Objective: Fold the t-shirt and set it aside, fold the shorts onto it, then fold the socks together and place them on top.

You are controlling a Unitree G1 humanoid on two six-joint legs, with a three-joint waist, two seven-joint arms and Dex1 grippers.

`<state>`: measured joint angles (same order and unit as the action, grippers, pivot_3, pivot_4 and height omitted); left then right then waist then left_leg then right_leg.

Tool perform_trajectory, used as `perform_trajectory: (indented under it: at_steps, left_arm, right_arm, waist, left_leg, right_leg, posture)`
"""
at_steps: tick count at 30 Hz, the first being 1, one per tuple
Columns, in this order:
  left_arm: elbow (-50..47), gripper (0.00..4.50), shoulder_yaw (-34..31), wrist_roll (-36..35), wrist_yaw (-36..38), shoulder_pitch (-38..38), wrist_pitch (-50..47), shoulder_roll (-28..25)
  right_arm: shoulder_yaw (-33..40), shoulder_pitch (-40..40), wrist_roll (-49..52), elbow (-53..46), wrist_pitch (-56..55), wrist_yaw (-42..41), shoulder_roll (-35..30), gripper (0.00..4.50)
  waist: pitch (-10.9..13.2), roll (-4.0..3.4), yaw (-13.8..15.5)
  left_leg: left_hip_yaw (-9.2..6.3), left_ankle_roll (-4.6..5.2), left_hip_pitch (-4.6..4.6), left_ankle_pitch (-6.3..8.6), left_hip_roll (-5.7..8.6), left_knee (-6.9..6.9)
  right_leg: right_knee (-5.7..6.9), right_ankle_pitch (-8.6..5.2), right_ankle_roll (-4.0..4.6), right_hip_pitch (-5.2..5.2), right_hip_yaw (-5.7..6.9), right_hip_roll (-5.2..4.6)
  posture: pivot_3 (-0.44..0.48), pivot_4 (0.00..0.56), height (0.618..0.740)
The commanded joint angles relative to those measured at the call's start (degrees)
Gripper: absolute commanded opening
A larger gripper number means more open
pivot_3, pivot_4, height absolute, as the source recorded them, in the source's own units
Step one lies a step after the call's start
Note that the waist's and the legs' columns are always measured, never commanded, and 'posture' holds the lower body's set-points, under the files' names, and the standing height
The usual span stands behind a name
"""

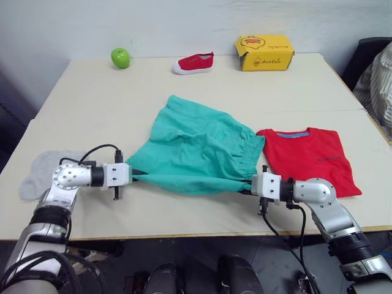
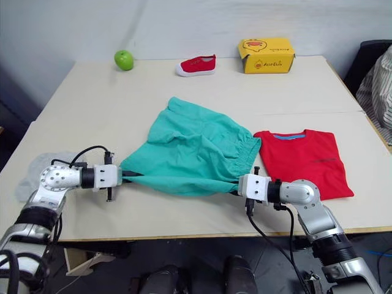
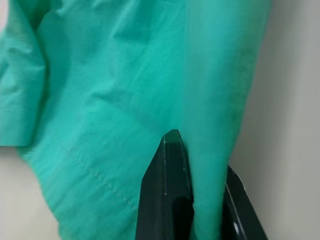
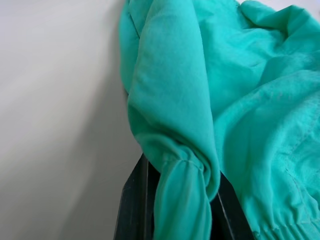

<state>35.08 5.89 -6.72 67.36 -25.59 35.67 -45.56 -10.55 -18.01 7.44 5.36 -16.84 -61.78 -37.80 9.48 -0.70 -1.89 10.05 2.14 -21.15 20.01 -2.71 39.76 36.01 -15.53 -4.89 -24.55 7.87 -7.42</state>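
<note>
At the robot's far left the socks [image 1: 43, 173] lie flat on the table [image 1: 184, 89] near its front edge, partly behind the left arm. Just to their right the left claw [image 1: 136, 173] is clamped on the near left corner of the shorts [image 1: 196, 150]; the left wrist view shows teal cloth pinched between its two black fingers [image 3: 167, 195]. The shorts spread across the middle of the table, their near edge stretched as a long line running left to right between the two claws, while the rest fans away toward the back of the table, ending in a narrow far corner. The gathered waistband lies on the right side, touching the t-shirt [image 1: 312, 156]. The right claw [image 1: 245, 190] grips the near right corner at the waistband, with bunched cloth squeezed between its fingers [image 4: 135, 200]. The t-shirt lies folded to the right, collar pointing to the table's back. Along the back edge stand a green apple [image 1: 120, 58], a small red shoe [image 1: 194, 63] and a yellow box [image 1: 264, 52].
</note>
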Motion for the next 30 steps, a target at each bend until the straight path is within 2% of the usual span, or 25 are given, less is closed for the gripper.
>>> perform_trajectory:
  at_steps: [1,3,5,9,14,18,23,25,27,30]
  left_arm:
    - [-15.02,0.02,-0.71,-8.75,6.61,9.40,-10.37,-3.31]
    - [-24.08,0.02,-2.54,-13.12,8.05,14.77,-15.85,-6.23]
    - [-33.18,0.02,-5.40,-16.43,9.09,21.93,-22.10,-10.73]
    - [-45.88,0.02,-13.32,-21.22,9.00,36.43,-32.54,-17.04]
    - [-58.69,0.02,-24.00,-24.81,7.65,51.73,-43.31,-18.49]
    - [-62.93,0.02,-27.47,-25.45,6.92,55.52,-49.37,-18.30]
    - [-60.35,0.02,-26.50,-25.02,4.83,47.94,-49.42,-16.31]
    - [-57.78,0.02,-25.45,-26.77,5.54,41.64,-50.78,-16.78]
    - [-52.53,0.02,-23.49,-27.82,7.64,31.69,-51.28,-17.89]
    - [-40.63,0.02,-16.46,-24.99,10.80,10.97,-50.97,-17.28]
  right_arm:
    - [2.99,0.05,4.00,0.16,-3.84,-3.03,-1.28,0.00]
    - [3.33,0.41,6.14,0.07,-4.87,-5.20,-1.57,0.00]
    - [3.90,1.06,8.50,-0.47,-5.36,-7.57,-1.97,0.00]
    - [5.01,3.05,11.78,-1.96,-4.67,-10.72,-3.28,0.00]
    - [5.51,9.39,15.94,-6.21,-2.61,-14.99,-5.87,0.00]
    - [6.22,13.96,20.57,-11.13,2.53,-17.11,-8.45,0.00]
    - [9.96,17.13,29.34,-19.62,17.39,-15.24,-13.98,0.00]
    - [12.42,16.16,33.35,-21.68,23.57,-12.99,-15.41,0.00]
    - [15.26,14.19,38.92,-23.72,30.81,-8.80,-15.82,0.00]
    - [17.84,10.66,44.10,-25.04,38.72,-4.60,-15.82,0.00]
  waist:
    - [0.02,0.03,-0.43]
    - [0.09,0.13,-0.40]
    - [0.35,0.54,-0.45]
    - [0.60,0.80,-0.22]
    - [0.66,0.82,0.53]
    - [0.67,0.83,0.49]
    - [0.70,0.78,0.53]
    - [0.70,0.79,0.63]
    - [0.71,0.81,0.89]
    - [0.71,0.80,1.68]
  left_leg:
    - [0.01,-0.01,-0.01,0.02,-0.01,-0.06]
    - [0.01,0.02,-0.04,0.06,0.02,-0.12]
    - [0.02,0.03,-0.08,0.07,0.01,-0.09]
    - [-0.04,-0.01,-0.06,0.08,-0.07,-0.04]
    - [-0.18,-0.14,-0.04,0.17,-0.12,-0.09]
    - [-0.16,-0.18,-0.07,0.19,-0.11,-0.08]
    - [-0.16,-0.26,-0.05,0.24,-0.19,-0.08]
    - [-0.17,-0.32,-0.06,0.25,-0.23,-0.08]
    - [-0.20,-0.36,-0.06,0.23,-0.25,-0.08]
    - [-0.18,-0.40,-0.10,0.19,-0.27,-0.07]
  right_leg:
    - [-0.05,0.00,0.00,-0.01,-0.02,0.01]
    - [-0.12,0.00,0.00,-0.01,-0.01,0.02]
    - [-0.14,-0.01,-0.01,-0.03,-0.02,0.04]
    - [-0.39,-0.04,0.04,0.00,-0.25,-0.08]
    - [-0.46,-0.10,0.14,0.04,-0.38,-0.23]
    - [-0.50,-0.12,0.19,0.02,-0.35,-0.17]
    - [-0.49,-0.14,0.22,0.00,-0.39,-0.20]
    - [-0.50,-0.15,0.24,0.00,-0.38,-0.20]
    - [-0.47,-0.16,0.26,-0.01,-0.35,-0.19]
    - [-0.42,-0.16,0.27,-0.08,-0.32,-0.12]
  posture:
    - [0.000,0.150,0.740]
    - [0.000,0.150,0.740]
    - [0.000,0.150,0.740]
    - [0.000,0.150,0.740]
    - [0.000,0.150,0.740]
    - [0.000,0.150,0.740]
    - [0.000,0.150,0.740]
    - [0.000,0.150,0.740]
    - [0.000,0.150,0.740]
    - [0.000,0.150,0.740]
